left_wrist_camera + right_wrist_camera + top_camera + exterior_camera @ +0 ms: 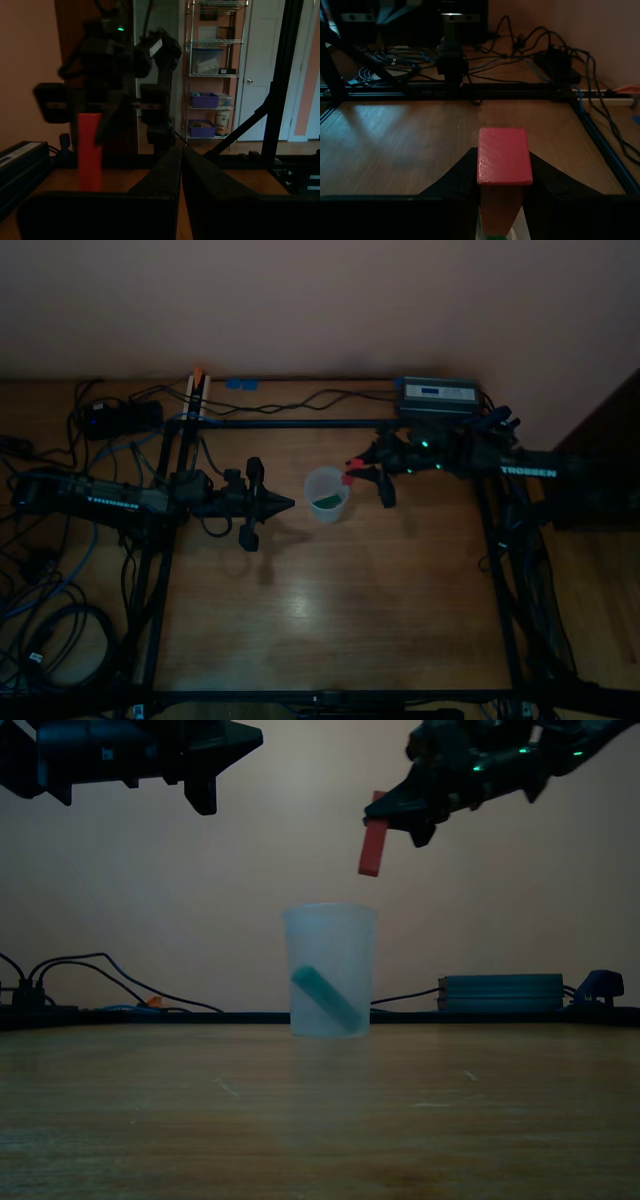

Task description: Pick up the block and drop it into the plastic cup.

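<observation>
From above, a small translucent whitish plastic cup (326, 494) stands on the wooden counter (330, 600) toward its far edge, a dark green piece (322, 503) already inside, while the right hand (362, 476) holds the red rectangular block (351, 471) at the cup's rim. From the left wrist, the left hand (180, 170) shows its fingers pressed together and empty; from the right wrist, the right hand's fingers are clamped on the block. From the exterior camera the block hangs tilted above the cup's right rim, so I judge only the release is left, with nothing blocking the mouth; a grey power box (500, 992) sits along the far edge.
</observation>
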Motion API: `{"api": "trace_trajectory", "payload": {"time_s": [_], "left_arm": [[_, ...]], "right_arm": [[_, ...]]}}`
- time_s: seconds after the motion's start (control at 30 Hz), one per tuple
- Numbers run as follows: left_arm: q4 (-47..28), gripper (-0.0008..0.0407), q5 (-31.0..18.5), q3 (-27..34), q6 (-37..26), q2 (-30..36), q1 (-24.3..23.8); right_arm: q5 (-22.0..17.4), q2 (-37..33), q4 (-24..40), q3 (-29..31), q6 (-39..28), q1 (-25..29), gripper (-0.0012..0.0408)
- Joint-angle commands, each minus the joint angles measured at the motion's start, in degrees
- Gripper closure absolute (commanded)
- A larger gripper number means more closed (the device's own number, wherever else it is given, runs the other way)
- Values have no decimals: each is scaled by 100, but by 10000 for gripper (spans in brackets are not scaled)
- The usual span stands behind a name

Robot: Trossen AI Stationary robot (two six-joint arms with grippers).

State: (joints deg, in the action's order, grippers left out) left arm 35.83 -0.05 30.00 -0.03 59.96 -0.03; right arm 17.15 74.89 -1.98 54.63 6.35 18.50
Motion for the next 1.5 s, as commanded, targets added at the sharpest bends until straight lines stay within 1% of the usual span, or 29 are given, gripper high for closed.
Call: {"api": "trace_trajectory", "payload": {"time_s": [0.0, 0.1, 0.2, 0.33, 0.47, 0.63, 0.8, 0.87, 0.93, 1.0, 1.07, 1.2, 1.3, 1.37, 1.4, 1.43, 1.47], "left_arm": [[0, 399, 0, 2, 0, 2, 2], [2, 399, 0, 2, 2, 2, 2], [0, 399, 0, 2, 2, 2, 2], [0, 399, 2, 2, 2, 2, 2], [0, 399, 0, 2, 2, 2, 2], [-2, 399, 2, 2, 2, 2, 2], [0, 399, 0, 2, 2, 2, 2], [2, 399, 0, 2, 2, 2, 2], [4, 399, 0, 2, 2, 2, 2], [0, 399, 0, 2, 2, 2, 2], [-2, 399, 2, 2, 2, 2, 2], [4, 399, 2, 2, 2, 2, 2], [2, 399, 2, 2, 2, 2, 2], [2, 399, 0, 2, 0, 2, 2], [0, 399, 2, 2, 2, 2, 2], [0, 399, 0, 2, 2, 2, 2], [4, 399, 2, 2, 2, 2, 2]], "right_arm": [[116, 348, 236, 341, 83, 101, 396], [225, 809, 472, 785, 118, 210, 396], [466, 1207, 538, 1097, 111, 295, 396], [481, 1565, 726, 1405, 114, 334, 396], [496, 1696, 750, 1480, 111, 356, 396], [511, 1674, 748, 1475, 114, 356, 396], [673, 1674, 737, 1473, 120, 358, 394], [807, 1674, 723, 1473, 140, 358, 381], [822, 1674, 708, 1475, 140, 358, 350], [820, 1674, 710, 1475, 138, 358, 303], [822, 1674, 715, 1475, 140, 363, 248], [791, 1674, 693, 1475, 74, 363, 121], [479, 1674, 669, 1475, -85, 363, 43], [299, 1674, 662, 1475, -186, 363, 8], [273, 1674, 664, 1475, -232, 363, -3], [275, 1668, 669, 1475, -256, 365, -8], [275, 1650, 691, 1475, -262, 365, -4]]}}
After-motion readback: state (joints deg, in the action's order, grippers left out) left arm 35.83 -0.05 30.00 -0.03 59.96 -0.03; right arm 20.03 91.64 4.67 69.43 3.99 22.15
